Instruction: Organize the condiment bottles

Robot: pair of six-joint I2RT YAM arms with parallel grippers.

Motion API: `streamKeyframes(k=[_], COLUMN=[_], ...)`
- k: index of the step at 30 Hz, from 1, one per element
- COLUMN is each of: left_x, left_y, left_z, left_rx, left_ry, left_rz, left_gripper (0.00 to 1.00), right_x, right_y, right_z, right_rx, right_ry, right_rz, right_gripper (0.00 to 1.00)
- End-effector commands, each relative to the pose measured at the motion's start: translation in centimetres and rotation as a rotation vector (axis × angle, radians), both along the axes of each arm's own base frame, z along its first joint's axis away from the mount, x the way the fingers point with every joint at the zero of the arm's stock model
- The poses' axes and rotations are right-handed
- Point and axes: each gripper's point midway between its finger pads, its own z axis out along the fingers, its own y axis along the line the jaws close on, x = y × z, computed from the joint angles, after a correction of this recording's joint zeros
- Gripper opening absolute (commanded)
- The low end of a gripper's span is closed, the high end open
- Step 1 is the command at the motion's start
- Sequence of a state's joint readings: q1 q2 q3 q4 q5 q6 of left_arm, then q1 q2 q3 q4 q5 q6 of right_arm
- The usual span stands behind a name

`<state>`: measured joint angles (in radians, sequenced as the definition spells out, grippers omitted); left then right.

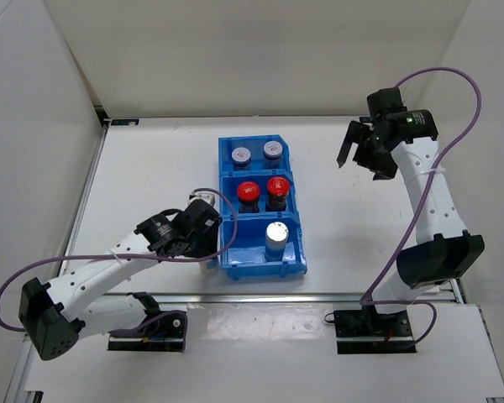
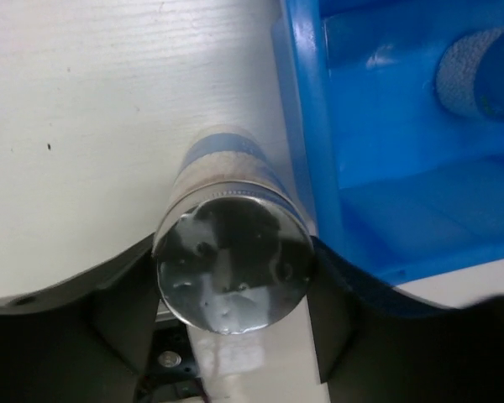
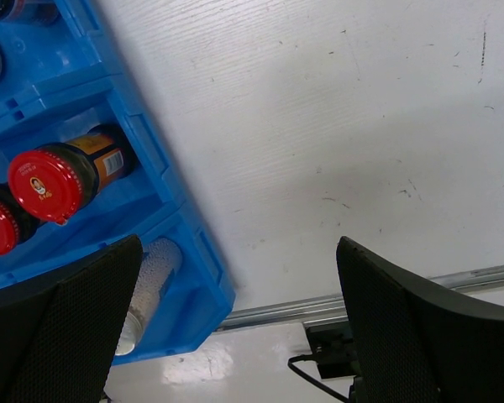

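White table [image 1: 151, 168], left pincer [image 1: 208, 248] clenched on silver-topped bottle [image 2: 233, 269] beside blue bin [image 1: 260, 270], right pincer [image 3: 238, 252] spread wide, aloft

White links [image 1: 433, 197], black joints [image 1: 441, 259], purple cables [image 1: 441, 70]; possibly green LED [image 1: 412, 119].

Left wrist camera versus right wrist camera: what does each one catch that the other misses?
Only the left wrist view shows the left gripper clasping a silver-topped bottle just outside the bin wall. Only the right wrist view shows the two red-capped bottles in the middle compartment, and the right gripper open and empty. Both show the blue bin and the second silver-topped bottle in its near compartment.
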<state>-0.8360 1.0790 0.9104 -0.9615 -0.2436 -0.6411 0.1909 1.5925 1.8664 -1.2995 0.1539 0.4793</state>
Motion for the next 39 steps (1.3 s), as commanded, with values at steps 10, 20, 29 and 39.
streamKeyframes(k=[10, 20, 29, 39], left_x=[8.4, 7.5, 4.0, 3.2], left_y=[-0.1, -9.6, -10.4, -11.7], left_z=[18.8, 23.2, 14.9, 4.8], left_rx=[-0.045, -0.129, -0.103, -0.048], left_ry=[-0.465, -0.512, -0.348, -0.206], left_rz=[0.050, -0.257, -0.298, -0.333], left_gripper=[0.11, 0.11, 0.11, 0.12], right_x=[1.3, 1.3, 1.1, 0.9], right_y=[0.5, 0.4, 0.1, 0.4], right_z=[-0.3, -0.3, -0.3, -0.6], right_rx=[0.022, 0.014, 0.002, 0.016], right_ry=[-0.011, -0.012, -0.014, -0.002], right_rz=[0.006, 0.002, 0.005, 0.014], right_gripper=[0.99, 0.99, 0.99, 0.99])
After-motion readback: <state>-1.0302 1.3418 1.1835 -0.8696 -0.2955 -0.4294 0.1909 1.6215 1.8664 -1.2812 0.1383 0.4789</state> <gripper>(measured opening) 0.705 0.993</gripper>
